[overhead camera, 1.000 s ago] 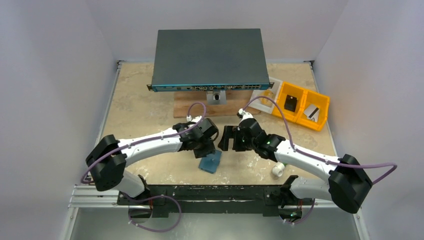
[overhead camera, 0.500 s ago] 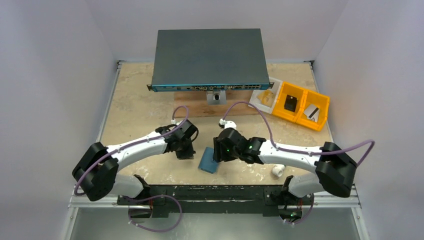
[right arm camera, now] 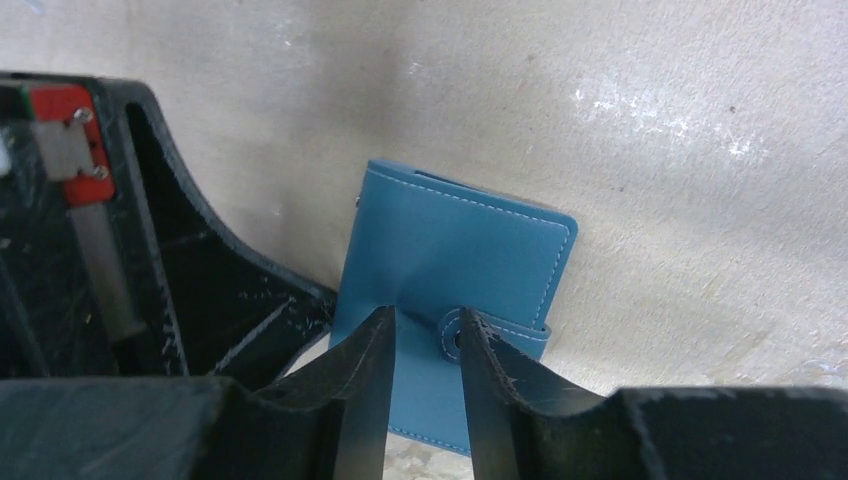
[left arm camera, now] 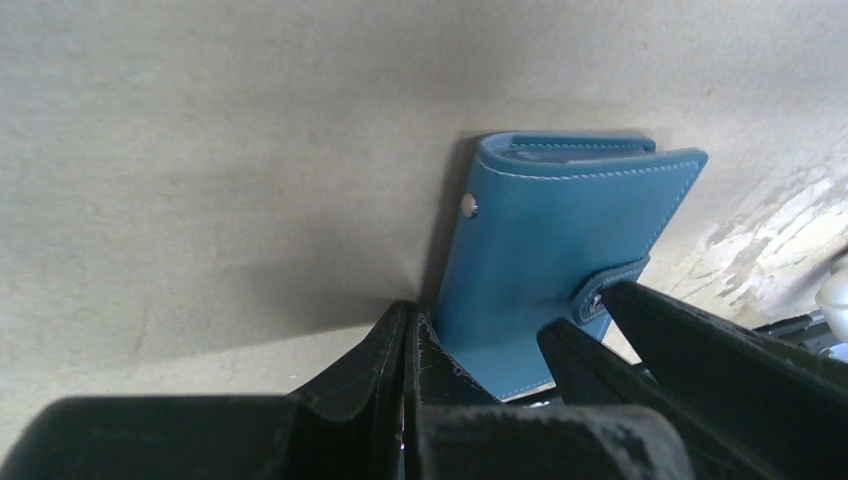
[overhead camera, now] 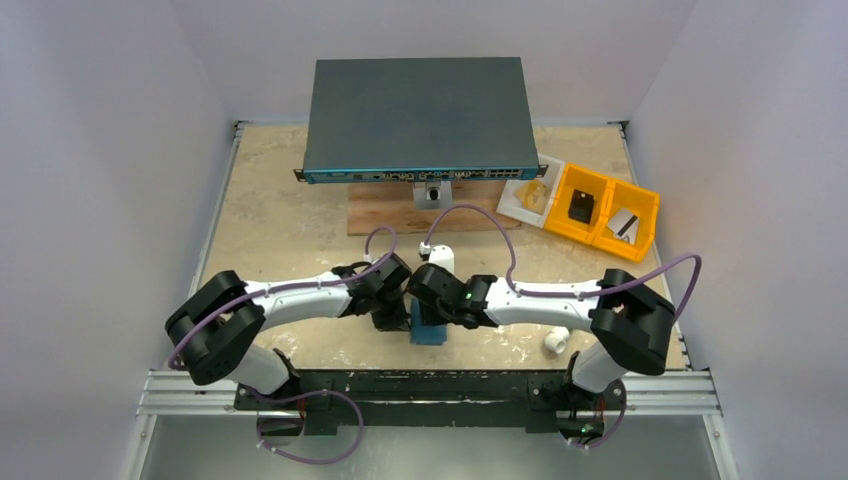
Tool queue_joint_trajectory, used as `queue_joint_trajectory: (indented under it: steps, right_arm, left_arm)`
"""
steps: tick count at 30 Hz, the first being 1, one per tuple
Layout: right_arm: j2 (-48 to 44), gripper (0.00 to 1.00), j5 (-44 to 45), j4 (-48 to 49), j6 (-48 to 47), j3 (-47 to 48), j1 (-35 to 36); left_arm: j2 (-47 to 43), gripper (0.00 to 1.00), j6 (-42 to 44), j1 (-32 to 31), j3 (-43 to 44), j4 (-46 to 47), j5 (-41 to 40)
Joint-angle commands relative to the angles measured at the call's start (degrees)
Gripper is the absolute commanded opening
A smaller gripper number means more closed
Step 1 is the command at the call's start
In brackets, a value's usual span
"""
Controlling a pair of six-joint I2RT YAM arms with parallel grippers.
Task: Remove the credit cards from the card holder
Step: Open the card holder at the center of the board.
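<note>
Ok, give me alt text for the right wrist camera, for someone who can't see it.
A closed steel-blue card holder rests on the pale table, with the black right pincer narrowly open around the end of its snap tab. The black tip of the left pincer sits at the holder's left edge.

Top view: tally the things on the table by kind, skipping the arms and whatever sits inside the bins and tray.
Blue wallet: 1
Dark grey box: 1
Wooden board: 1
Small grey block: 1
Yellow bins: 2
White tray: 1
Small white piece: 1
Total: 8
</note>
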Motion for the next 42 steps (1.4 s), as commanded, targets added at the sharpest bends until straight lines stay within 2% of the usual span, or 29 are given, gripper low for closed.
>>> queue_joint_trajectory:
  steps: [1, 14, 25, 30, 35, 36, 37, 42]
  right_arm:
    - [1.2, 0.29, 2.7, -1.9, 1.5, 2.0, 0.4]
    - [-1.1, 0.29, 6.1, -8.1, 1.2, 4.2, 1.7]
    - [5.7, 0.32, 2.9, -5.2, 1.4, 3.9, 2.3]
    - [4.4, 0.23, 0.8, -2.8, 2.6, 1.5, 2.3]
    - [3.6, 0.23, -1.8, -0.8, 2.6, 0.6, 2.3]
    - [3.5, 0.05, -2.2, -0.3, 3.4, 0.5, 2.3]
    - [3.5, 0.00, -2.5, 0.0, 3.5, 0.4, 2.3]
    - [3.5, 0.00, -3.3, 1.1, 4.1, -0.1, 2.2]
  left_arm:
    - [0.6, 0.00, -5.2, -1.9, -1.1, 2.2, -1.0]
    - [-1.4, 0.00, -4.3, -1.9, 0.1, -2.1, -3.2]
    - [-2.1, 0.00, -2.7, -2.0, 1.4, -4.0, -3.2]
    - [-5.9, 0.00, -1.1, -1.9, 2.5, -7.7, -6.3]
    - [-9.0, 0.00, 1.2, -1.9, 5.2, -8.2, -4.9]
    - [-8.8, 0.00, 1.6, -1.9, 5.7, -7.3, -3.9]
    - [-8.5, 0.00, 1.6, -2.0, 5.9, -5.9, -2.5]
    - [-3.0, 0.00, -0.5, -2.1, 7.3, -2.9, 0.6]
